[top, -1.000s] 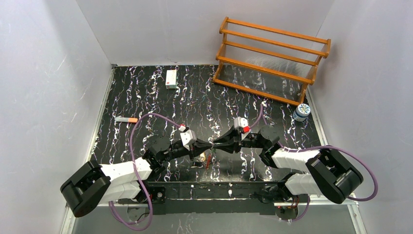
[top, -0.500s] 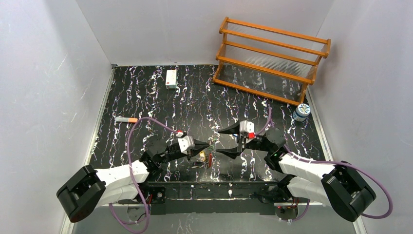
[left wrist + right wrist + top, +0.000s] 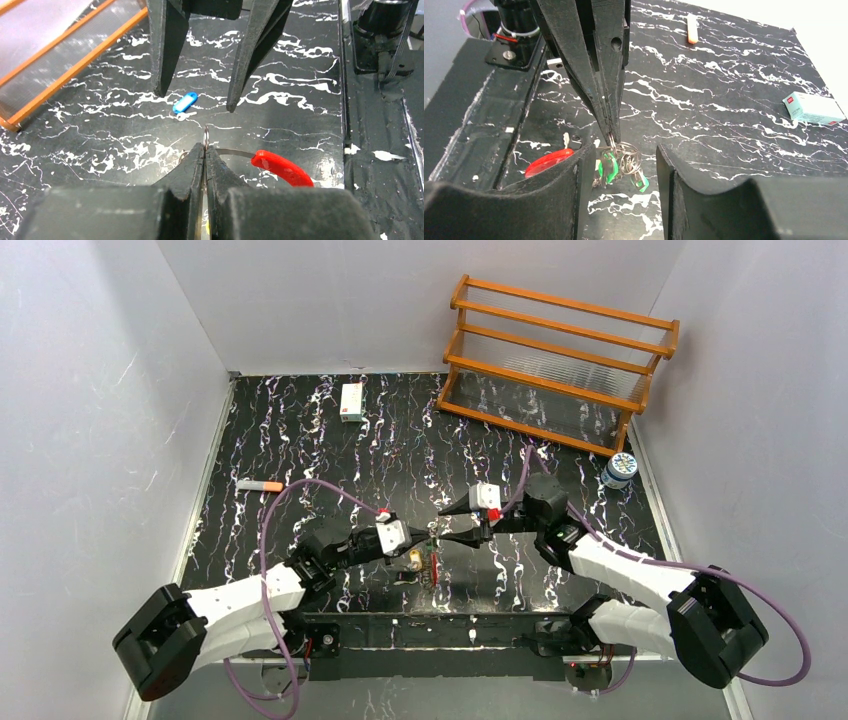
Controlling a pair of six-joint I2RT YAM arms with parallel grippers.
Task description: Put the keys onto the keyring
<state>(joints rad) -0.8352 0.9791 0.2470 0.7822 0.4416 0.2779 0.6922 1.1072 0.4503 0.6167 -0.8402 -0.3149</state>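
Left gripper (image 3: 205,150): fingers pressed together on the keyring (image 3: 626,152) wire, holding it raised at the table's near middle; red segment (image 3: 282,167) juts to one side.
Right gripper (image 3: 442,527): fingers spread, nothing held, facing the ring from just beside it.
Blue-tagged key (image 3: 184,102): flat on the marbled table (image 3: 300,440), off the ring, near the right fingertips.
Green tags (image 3: 609,166): hanging in the ring's cluster; whether threaded, cannot tell.
Step judged: bringing the right gripper to the keyring. Next move calls for a raised, fine pinch on its thin wire.
Surroundings: orange-tipped marker (image 3: 260,485), white box (image 3: 351,400), wooden rack (image 3: 560,360), bottle (image 3: 620,470), all well apart. Hindrance: the dangling cluster crowds the wire.
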